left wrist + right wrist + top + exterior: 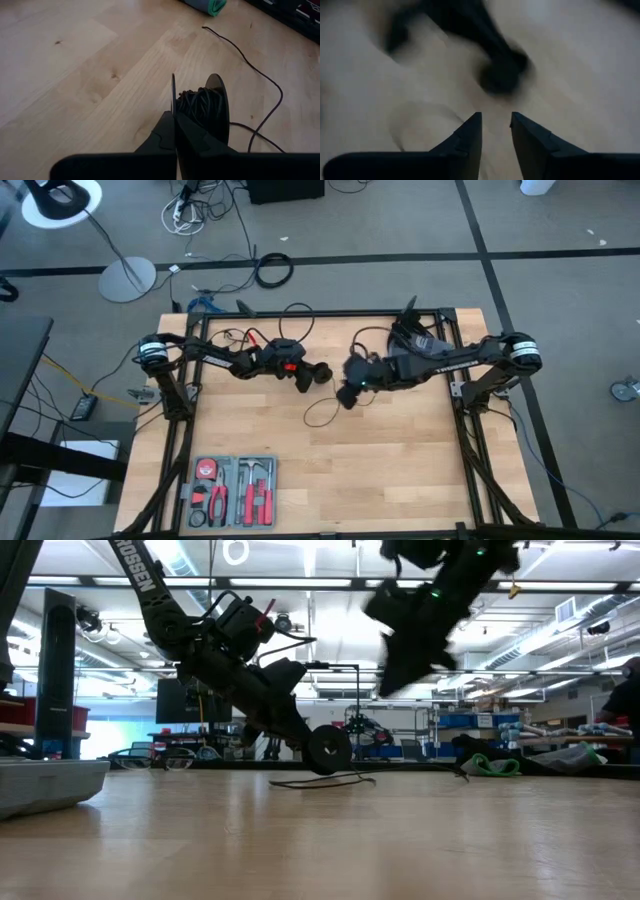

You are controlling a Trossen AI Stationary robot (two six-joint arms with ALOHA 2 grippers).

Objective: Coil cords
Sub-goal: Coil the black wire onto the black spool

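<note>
Left wrist view: my left gripper (175, 131), jaws pinching the spool (200, 107), mid-winding the cord (260, 75); right gripper (495, 122), jaws parted, should next catch the slack.

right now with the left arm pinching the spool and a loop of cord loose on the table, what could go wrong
1. The left gripper pinches only one thin flange of the spool; it could twist or slip out.
2. The loose cord lies in a slack loop on the table; it could snag or tangle.
3. The right gripper hangs above with jaws apart, holding nothing, so the windings may loosen.
</note>
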